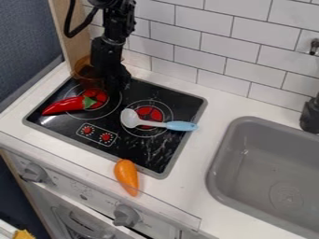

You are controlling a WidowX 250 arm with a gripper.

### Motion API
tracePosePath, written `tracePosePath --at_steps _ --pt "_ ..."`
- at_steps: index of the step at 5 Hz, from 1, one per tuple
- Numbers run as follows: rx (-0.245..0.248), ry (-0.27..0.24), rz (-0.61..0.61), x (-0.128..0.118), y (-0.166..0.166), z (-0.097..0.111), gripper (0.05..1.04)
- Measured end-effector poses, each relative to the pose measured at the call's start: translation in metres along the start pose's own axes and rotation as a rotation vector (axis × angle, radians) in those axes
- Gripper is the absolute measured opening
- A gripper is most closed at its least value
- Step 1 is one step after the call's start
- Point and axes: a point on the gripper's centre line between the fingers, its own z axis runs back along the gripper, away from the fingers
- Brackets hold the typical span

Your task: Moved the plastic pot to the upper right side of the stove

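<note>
The black gripper (113, 78) hangs low over the back left of the black stove (141, 152). Directly left of it is the see-through amber plastic pot (83, 70), at the stove's back left corner near the wooden side panel. The arm covers the pot's right side, and whether the two touch cannot be made out.
A red chili pepper (61, 106) lies across the left burner, and a spoon (179, 125) with a light blue handle over the right one. A carrot (126, 177) rests at the front edge. Tiled wall (202, 41) behind; grey sink (261, 169) at right.
</note>
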Motion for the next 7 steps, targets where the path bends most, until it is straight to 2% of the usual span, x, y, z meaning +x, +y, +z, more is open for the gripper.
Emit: tracePosePath --at_steps 1,2,4,6,7 --pt "-0.008 0.027 -0.006 0.002 0.000 0.011 0.168" --pt "-0.015 0.040 -0.013 0.004 0.002 0.019 0.082" --pt "-0.041 0.082 -0.091 -0.001 0.020 0.047 0.080" --pt "-0.014 0.152 -0.283 -0.017 0.085 0.082 0.080" --pt "0.006 0.176 -0.362 -0.027 0.114 0.088 0.080"
